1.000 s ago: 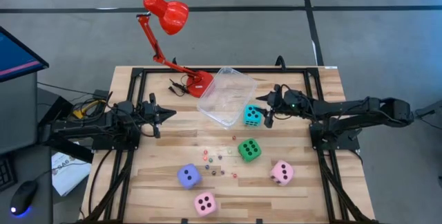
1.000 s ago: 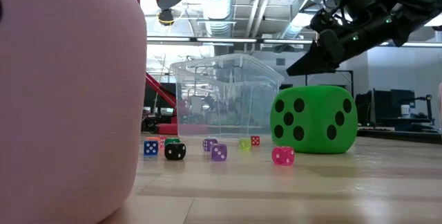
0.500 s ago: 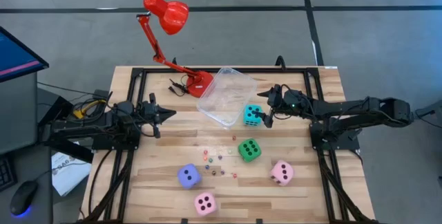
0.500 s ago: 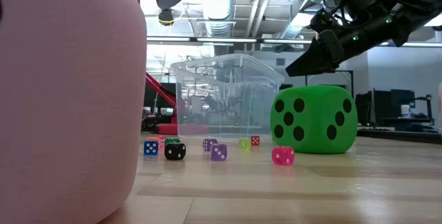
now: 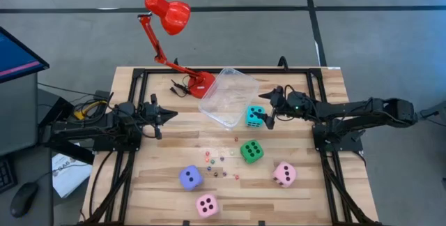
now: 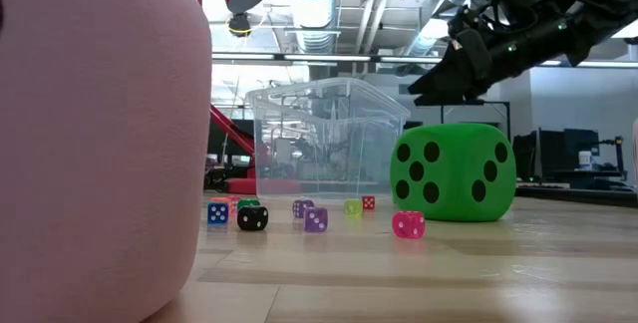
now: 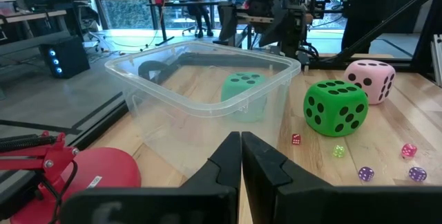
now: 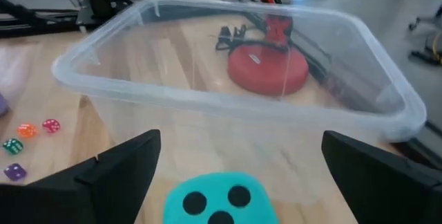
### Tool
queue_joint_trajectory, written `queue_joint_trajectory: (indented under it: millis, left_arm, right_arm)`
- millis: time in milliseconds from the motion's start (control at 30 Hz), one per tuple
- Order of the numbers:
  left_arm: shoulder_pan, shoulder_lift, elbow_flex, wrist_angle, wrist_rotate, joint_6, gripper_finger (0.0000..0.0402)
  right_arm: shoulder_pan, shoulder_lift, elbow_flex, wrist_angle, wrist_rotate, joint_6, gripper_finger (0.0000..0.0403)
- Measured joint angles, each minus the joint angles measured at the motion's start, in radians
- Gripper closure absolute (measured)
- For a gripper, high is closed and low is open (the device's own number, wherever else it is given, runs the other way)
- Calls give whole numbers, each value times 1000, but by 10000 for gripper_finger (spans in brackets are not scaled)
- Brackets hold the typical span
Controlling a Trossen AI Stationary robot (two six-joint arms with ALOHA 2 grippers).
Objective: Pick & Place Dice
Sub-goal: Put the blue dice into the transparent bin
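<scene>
Two arms flank the bench (image 5: 167, 177): the right gripper (image 5: 264, 116) hovers, fingers spread wide, over the cyan die (image 5: 255, 116) beside the clear tub (image 5: 226, 98); the left gripper (image 5: 166, 115) waits, fingers pressed together.

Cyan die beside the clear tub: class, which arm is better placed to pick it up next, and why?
The right. Its tool hangs open right over the cyan die; the left tool waits shut across the tub.
</scene>
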Motion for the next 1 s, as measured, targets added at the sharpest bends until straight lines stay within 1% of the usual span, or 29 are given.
queue_joint_trajectory:
  millis: [167, 267, 433, 600, 667, 767, 833, 1000]
  left_arm:
    - [0, 0, 0, 0, 0, 0, 401]
    - [0, 0, 0, 0, 0, 0, 401]
    - [0, 0, 0, 0, 0, 0, 401]
    - [0, 0, 0, 0, 0, 0, 401]
    - [0, 0, 0, 0, 0, 0, 401]
    - [0, 0, 0, 0, 0, 0, 401]
    - [0, 0, 0, 0, 0, 0, 401]
    - [0, 0, 0, 0, 0, 0, 401]
  right_arm:
    - [9, 0, 0, -11, 1, 67, 4]
    - [9, 0, 0, -18, 1, 59, 3]
    - [29, 0, 0, -18, 0, -2, 3]
    - [51, 0, 0, -18, 4, -124, 3]
    - [45, 0, 0, -18, 2, -155, 3]
    - [5, 0, 0, -14, -4, -192, 3]
    - [-37, 0, 0, -10, -54, -181, 3]
    - [-172, 9, 0, -14, -245, -109, 3]
